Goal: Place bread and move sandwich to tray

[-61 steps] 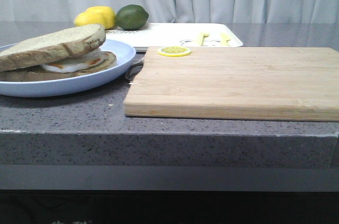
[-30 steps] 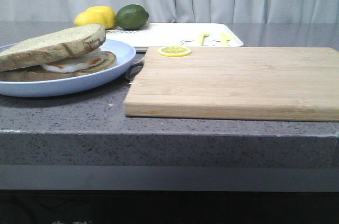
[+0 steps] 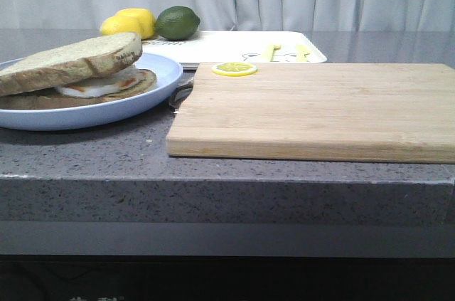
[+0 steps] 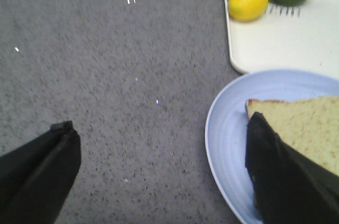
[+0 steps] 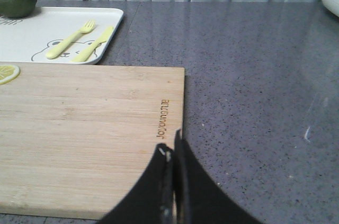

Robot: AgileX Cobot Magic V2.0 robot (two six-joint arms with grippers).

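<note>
The sandwich (image 3: 78, 73) lies on the round pale blue plate (image 3: 165, 73) at the front left, with a fried egg between two slices. The bread (image 3: 71, 60) is its top slice, also seen in the left wrist view (image 4: 310, 126). The white tray (image 3: 227, 45) stands behind the plate. My left gripper (image 4: 159, 173) is open and empty. One finger is over the bare counter and the other is over the plate's (image 4: 220, 128) edge, beside the bread. My right gripper (image 5: 172, 152) is shut and empty above the cutting board's right edge. Neither gripper shows in the front view.
A light wooden cutting board (image 3: 320, 109) with a lemon slice (image 3: 234, 68) fills the front right. Two lemons (image 3: 128, 23) and a lime (image 3: 177, 22) sit at the tray's left end. A yellow fork (image 5: 71, 38) and knife (image 5: 92, 44) lie on the tray (image 5: 32, 33).
</note>
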